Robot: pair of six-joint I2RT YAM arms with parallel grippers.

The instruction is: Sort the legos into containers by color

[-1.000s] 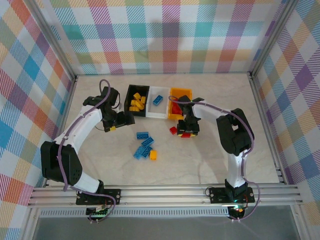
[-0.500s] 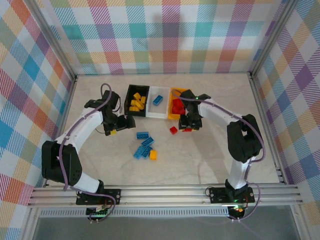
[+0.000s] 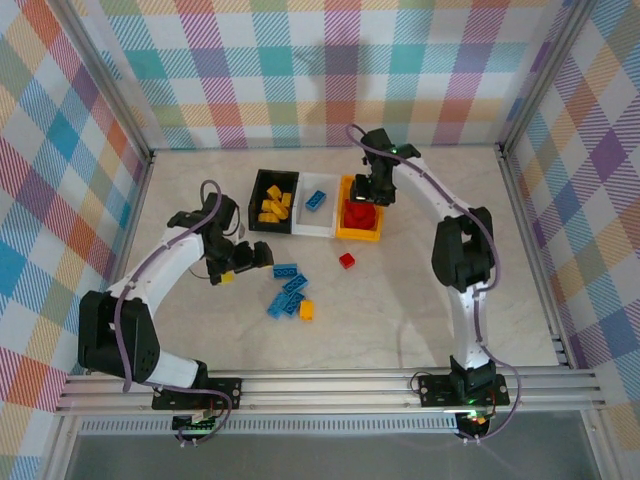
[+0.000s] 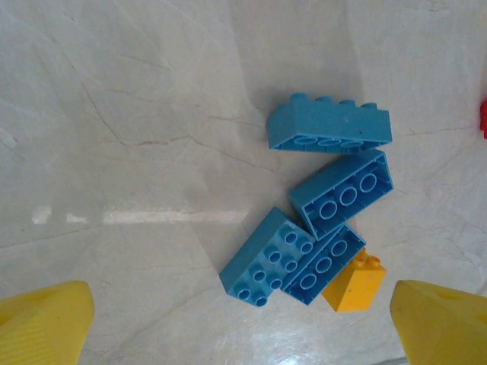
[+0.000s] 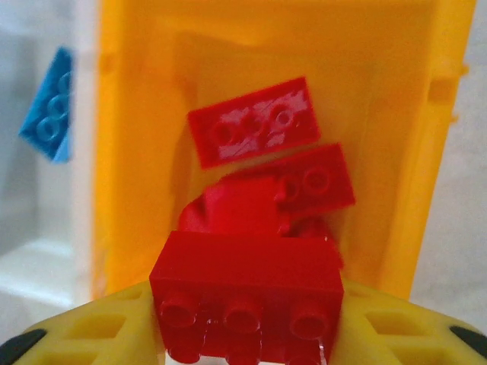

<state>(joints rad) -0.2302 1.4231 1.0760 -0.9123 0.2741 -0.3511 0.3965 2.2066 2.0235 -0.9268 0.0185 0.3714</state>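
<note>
Right hand [image 5: 247, 328] gripped red brick [image 5: 245, 283] above yellow-orange bin [image 5: 365, 68], matching other red bricks [image 5: 255, 122] inside. Left hand [image 4: 243, 327] spread wide over blue bricks [image 4: 342, 190] on table [image 4: 114, 114], probably the next pick.

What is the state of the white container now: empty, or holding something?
Not empty. One blue lego lies on the floor of the white container; the rest of its floor looks bare.
</note>
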